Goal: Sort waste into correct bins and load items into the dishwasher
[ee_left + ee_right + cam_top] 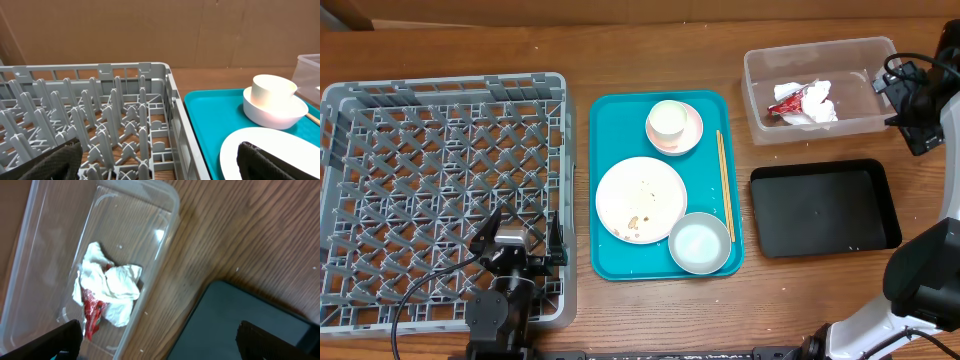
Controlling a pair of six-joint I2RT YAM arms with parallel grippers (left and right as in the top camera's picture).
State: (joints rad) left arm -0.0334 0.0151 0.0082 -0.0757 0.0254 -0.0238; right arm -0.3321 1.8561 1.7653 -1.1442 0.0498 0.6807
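The grey dish rack [440, 180] stands at the left and holds no dishes; it also shows in the left wrist view [125, 100]. My left gripper [520, 235] is open and empty over the rack's front right corner [157, 160]. The flat plate [641, 199], the bowl [700, 242], the cup [668, 119] in a second bowl and the chopsticks [724, 185] lie on the teal tray [610, 250]. The napkin [817, 102] and the red wrapper [786, 104] lie in the clear tub [760, 70]. My right gripper [892, 100] is open and empty beside the tub [160, 335].
The black tray [825, 210] sits in front of the clear tub, near the right arm. In the right wrist view a few white grains [146, 313] lie on the wood between the tub [165, 245] and the black tray [240, 320]. A cardboard wall stands behind the table.
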